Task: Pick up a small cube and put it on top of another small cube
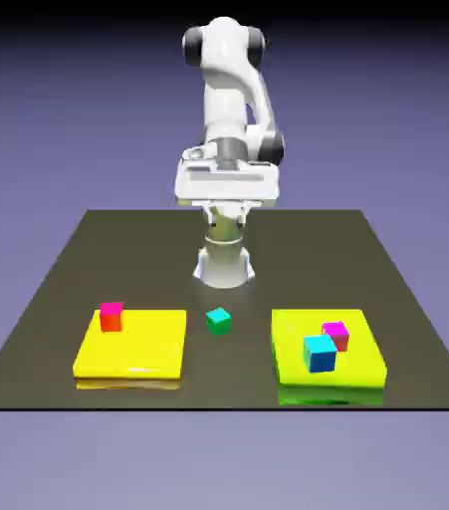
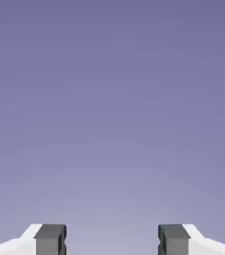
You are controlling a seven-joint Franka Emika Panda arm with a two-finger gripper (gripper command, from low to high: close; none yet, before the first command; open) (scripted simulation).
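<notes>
No legible text, labels, brands, numbers or signs.

Simulated tabletop scene — dark table (image 1: 224, 374), plain blue-violet backdrop

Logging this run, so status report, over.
Gripper open, empty. Teal-green cube on table, between slabs. Magenta-topped orange-red cube on yellow slab, top bare.
</notes>
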